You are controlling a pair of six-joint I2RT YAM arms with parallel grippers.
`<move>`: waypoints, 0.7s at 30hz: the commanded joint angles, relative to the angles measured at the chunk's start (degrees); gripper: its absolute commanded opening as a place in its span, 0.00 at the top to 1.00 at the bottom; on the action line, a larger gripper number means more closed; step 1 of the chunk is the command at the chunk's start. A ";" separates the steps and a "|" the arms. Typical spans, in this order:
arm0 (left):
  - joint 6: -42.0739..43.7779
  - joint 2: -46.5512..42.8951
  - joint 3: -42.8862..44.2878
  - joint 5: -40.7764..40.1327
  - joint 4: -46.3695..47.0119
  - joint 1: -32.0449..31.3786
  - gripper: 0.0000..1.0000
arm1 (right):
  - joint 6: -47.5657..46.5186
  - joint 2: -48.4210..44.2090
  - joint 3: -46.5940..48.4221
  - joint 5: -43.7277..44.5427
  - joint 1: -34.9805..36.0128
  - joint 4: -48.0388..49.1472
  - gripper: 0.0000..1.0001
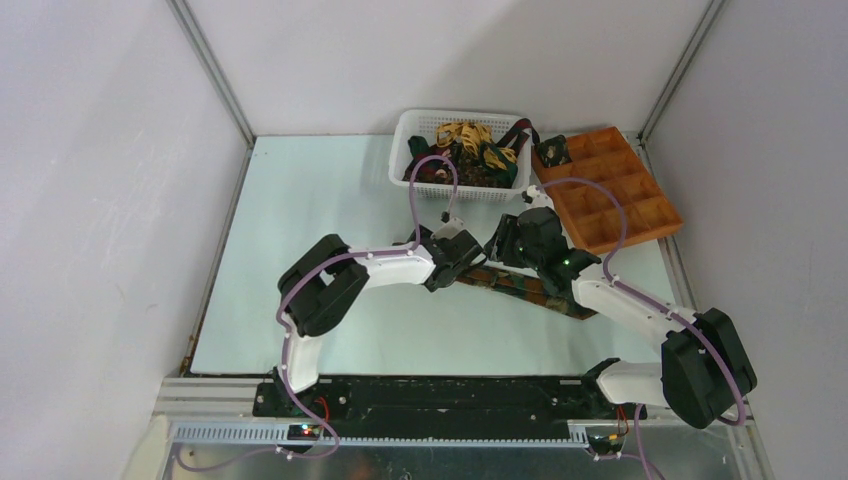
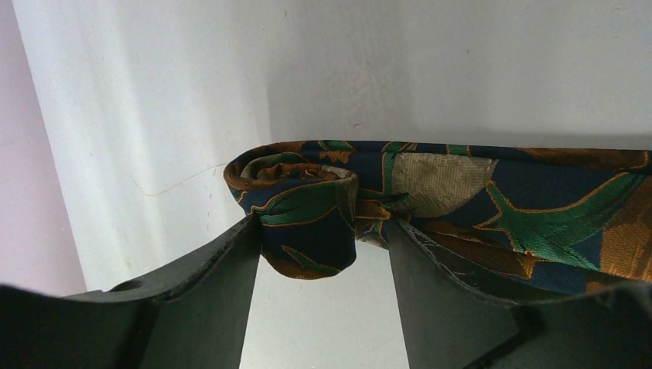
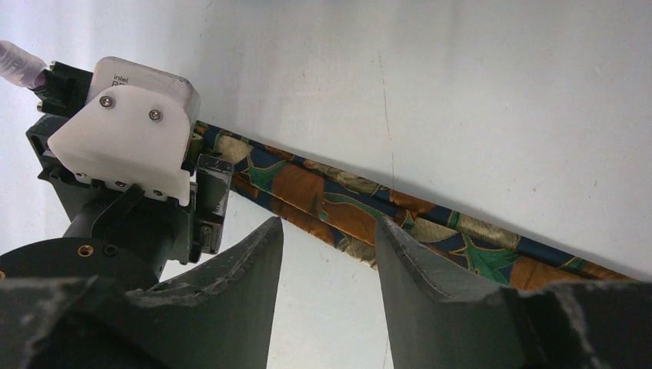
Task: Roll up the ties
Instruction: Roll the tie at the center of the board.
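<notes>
Tie (image 1: 540,293) lies flat on the table (image 1: 320,200), near the middle. Its long axis runs on a diagonal in the top view, from just below my left gripper (image 2: 323,223) down and right toward the right arm's side.

The end at the left gripper is turned up into a small coil (image 2: 300,196). The unrolled length leads away from it to the right in the left wrist view.

Left gripper: jaws parted wider than the coil, which sits at and just past their tips. The left-hand finger (image 2: 231,269) looks to touch the coil's side. Bare table shows between the coil and the other finger, so I judge this a straddle, not a grip.

Right gripper (image 3: 327,224): jaws about half apart, nothing between them. The flat tie crosses just past the tips, at an angle. They do not touch it.

Judgement: the left arm is nearer the coil, so the next turn falls to it. The roll must advance along the long axis, toward the right gripper.

More ties sit heaped in the basket (image 1: 410,135), well apart from this one.
</notes>
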 commanded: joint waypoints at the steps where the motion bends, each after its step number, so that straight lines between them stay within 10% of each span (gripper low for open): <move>1: -1.26 -2.13 1.35 5.80 2.39 -0.29 0.32 | -0.98 -0.11 -0.28 0.67 -0.22 1.04 0.49; 21: -1.55 -4.99 0.05 9.83 3.64 1.02 0.34 | -1.07 0.52 -0.25 0.40 -0.22 1.55 0.49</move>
